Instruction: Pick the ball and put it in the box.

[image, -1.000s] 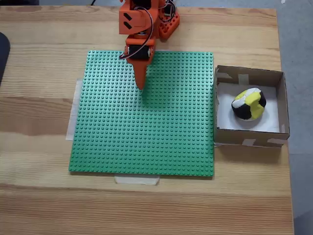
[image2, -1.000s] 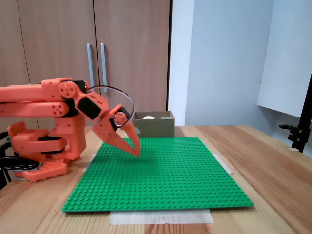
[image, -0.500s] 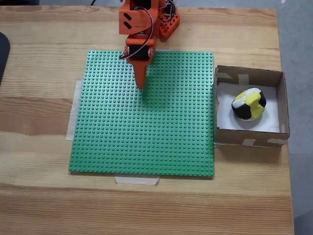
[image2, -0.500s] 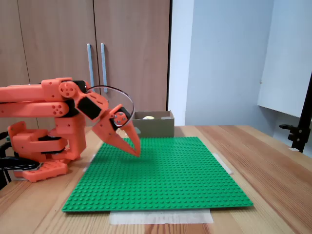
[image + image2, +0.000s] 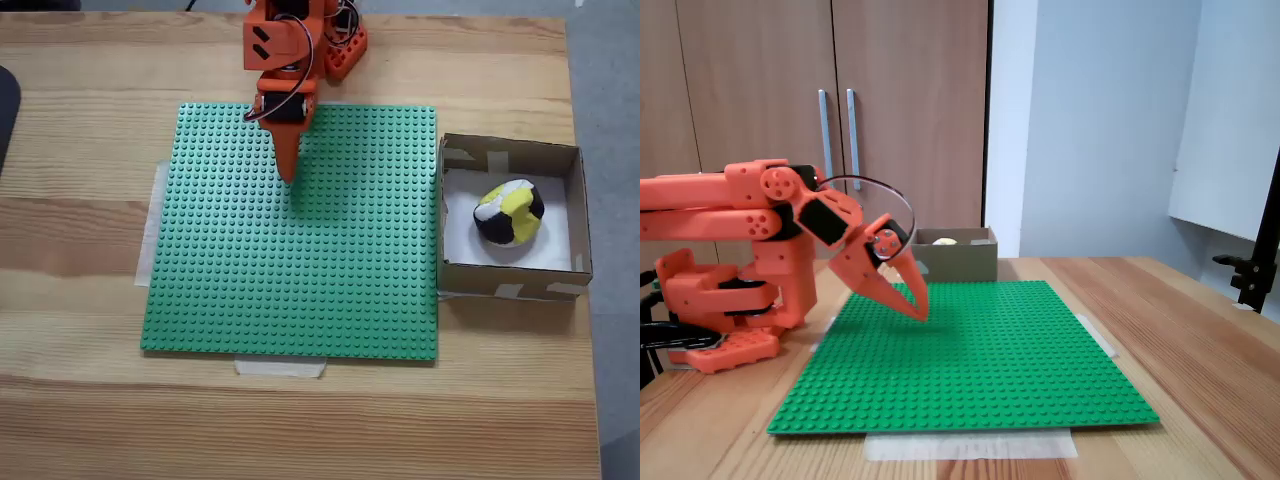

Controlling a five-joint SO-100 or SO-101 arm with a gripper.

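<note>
Surface (image 5: 90, 110): pale wood planks, visible grain, matt finish. Baseplate (image 5: 300, 270): green studded plastic, slight sheen. Arm (image 5: 730, 200) and end effector (image 5: 289, 175): matt orange plastic. Box (image 5: 508, 281): brown cardboard walls, white paper-like bottom, pale tape at corners. Ball (image 5: 508, 212): soft-looking cloth patches, matt. Cabinet doors (image 5: 910, 110): wood-look, metal handles (image 5: 824, 130).

Showing are one ball (image 5: 509, 212), one box (image 5: 510, 150), one green plate (image 5: 300, 270), one arm (image 5: 283, 50), two cabinet handles (image 5: 837, 130).
</note>
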